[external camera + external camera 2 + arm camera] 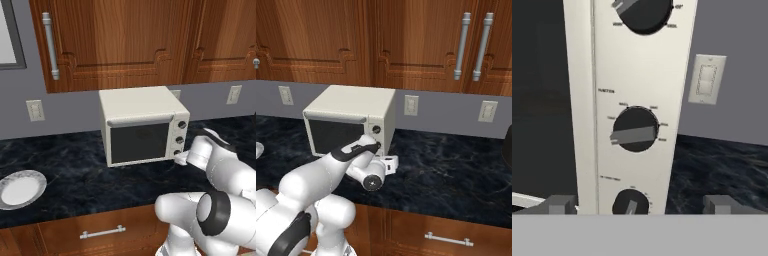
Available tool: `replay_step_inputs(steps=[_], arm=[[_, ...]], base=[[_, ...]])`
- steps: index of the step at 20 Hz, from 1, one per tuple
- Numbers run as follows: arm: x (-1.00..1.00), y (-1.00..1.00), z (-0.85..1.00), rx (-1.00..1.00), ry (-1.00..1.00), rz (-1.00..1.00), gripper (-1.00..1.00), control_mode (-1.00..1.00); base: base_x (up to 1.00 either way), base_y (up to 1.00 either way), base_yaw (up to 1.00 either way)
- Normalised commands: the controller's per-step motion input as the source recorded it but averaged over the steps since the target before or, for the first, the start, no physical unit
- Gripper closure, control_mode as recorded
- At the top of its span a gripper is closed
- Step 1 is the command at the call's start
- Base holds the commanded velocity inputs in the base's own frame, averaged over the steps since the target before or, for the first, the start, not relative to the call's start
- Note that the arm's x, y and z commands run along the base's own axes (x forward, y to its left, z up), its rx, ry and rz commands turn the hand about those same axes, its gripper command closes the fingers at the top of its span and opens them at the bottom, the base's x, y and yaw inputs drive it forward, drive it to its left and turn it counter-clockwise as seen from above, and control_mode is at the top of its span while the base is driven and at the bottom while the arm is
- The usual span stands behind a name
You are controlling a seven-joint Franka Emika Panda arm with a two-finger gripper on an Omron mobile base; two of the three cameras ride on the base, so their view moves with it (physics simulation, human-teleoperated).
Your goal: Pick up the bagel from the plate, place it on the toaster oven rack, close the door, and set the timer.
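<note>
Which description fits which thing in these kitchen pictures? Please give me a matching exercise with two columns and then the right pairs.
Things:
1. plate
2. door
3. gripper
4. toaster oven

Descriptions:
A. shut, dark glass
B. open, facing the knobs
C. left on the counter, with nothing on it
D. cream box against the grey wall

Pairs: 1-C, 2-A, 3-B, 4-D

Even flat rendered light, soft low-resolution blur.
</note>
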Motion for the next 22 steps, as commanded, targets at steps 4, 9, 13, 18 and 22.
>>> replay_step_inputs(steps=[4,9,13,18,22], arm=[[0.00,0.12,-0.15,0.00,0.00,0.00,-1.00,-1.00],[0.00,0.02,-0.30,0.00,0.00,0.00,-1.00,-1.00],[0.00,0.00,-0.21,0.00,0.00,0.00,-1.00,-1.00],[0.01,0.00,-0.04,0.00,0.00,0.00,-1.00,-1.00],[0.07,0.00,0.00,0.00,0.00,0.00,-1.00,-1.00]], base=[[0.00,0.00,0.00],[0.00,0.00,0.00],[0.00,0.00,0.00],[0.00,0.00,0.00],[0.00,0.00,0.00]])
